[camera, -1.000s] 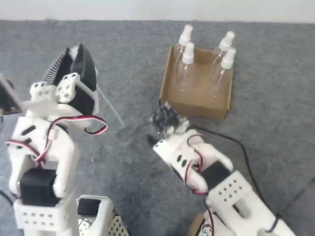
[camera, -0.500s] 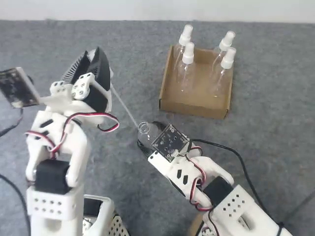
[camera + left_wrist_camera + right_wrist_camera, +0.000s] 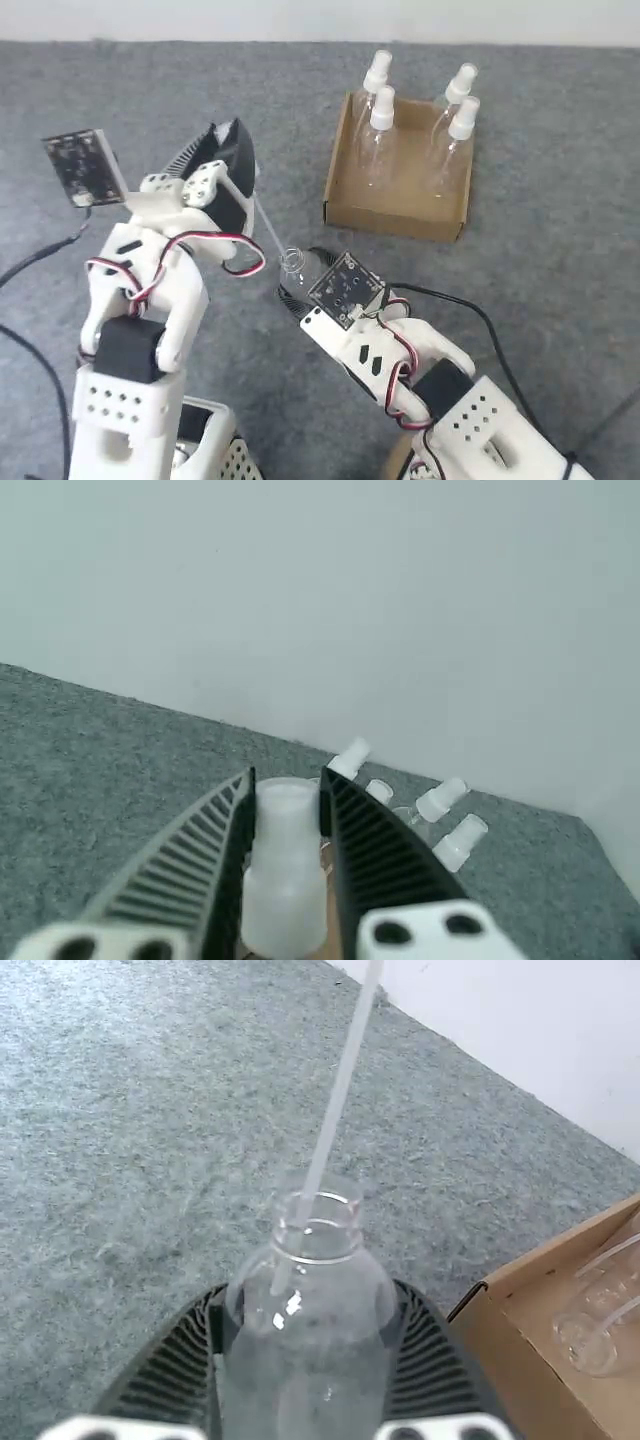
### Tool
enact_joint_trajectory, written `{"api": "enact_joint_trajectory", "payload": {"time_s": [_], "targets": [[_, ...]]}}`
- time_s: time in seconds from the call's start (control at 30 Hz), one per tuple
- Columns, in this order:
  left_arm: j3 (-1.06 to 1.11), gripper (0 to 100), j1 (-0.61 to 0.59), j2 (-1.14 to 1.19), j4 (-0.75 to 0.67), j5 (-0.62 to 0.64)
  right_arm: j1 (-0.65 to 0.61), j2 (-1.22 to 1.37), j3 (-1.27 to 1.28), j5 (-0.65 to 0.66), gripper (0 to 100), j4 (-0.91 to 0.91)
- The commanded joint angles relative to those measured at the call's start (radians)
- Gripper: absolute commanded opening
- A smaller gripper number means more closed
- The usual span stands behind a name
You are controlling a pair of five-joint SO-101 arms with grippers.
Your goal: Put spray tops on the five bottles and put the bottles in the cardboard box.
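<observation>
Fuzzy speckled grey worktop [image 3: 560,150], plain brown cardboard box [image 3: 395,215]. Both the left claw [image 3: 287,780] and right claw [image 3: 310,1300] are black with ribbed inner faces. The plastic spray top [image 3: 283,870] is solid white, the plastic bottle [image 3: 305,1330] totally clear, wires [image 3: 215,238] red, white and black.

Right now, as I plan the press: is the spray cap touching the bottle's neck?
Apart. High view: bare tube spans the gap between the cap in the left gripper and the bottle.

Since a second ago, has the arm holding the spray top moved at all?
Yes. The left gripper, holding the spray top, has shifted right in the high view, toward the cardboard box and the bottle.
</observation>
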Motion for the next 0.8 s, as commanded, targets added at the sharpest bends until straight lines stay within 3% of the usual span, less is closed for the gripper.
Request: {"api": "enact_joint_trajectory", "payload": {"time_s": [0.0, 0.27, 0.5, 0.63, 0.77], "targets": [[0.022, 1, 0.078, -0.023, 0.028, 0.003, -0.004, -0.036, 0.000, -0.012, 0.6, -0.025], [0.108, 1, 0.150, -0.025, 0.238, -0.133, -0.004, -0.036, 0.012, -0.014, 0.6, -0.025], [0.162, 1, 0.158, -0.025, 0.241, -0.140, -0.004, -0.036, 0.012, -0.020, 0.6, -0.036], [0.163, 1, 0.158, -0.025, 0.241, -0.138, -0.002, -0.036, 0.012, -0.091, 0.6, -0.036], [0.166, 1, 0.192, -0.026, 0.224, -0.078, -0.001, -0.035, 0.012, -0.097, 0.6, -0.038]]}}
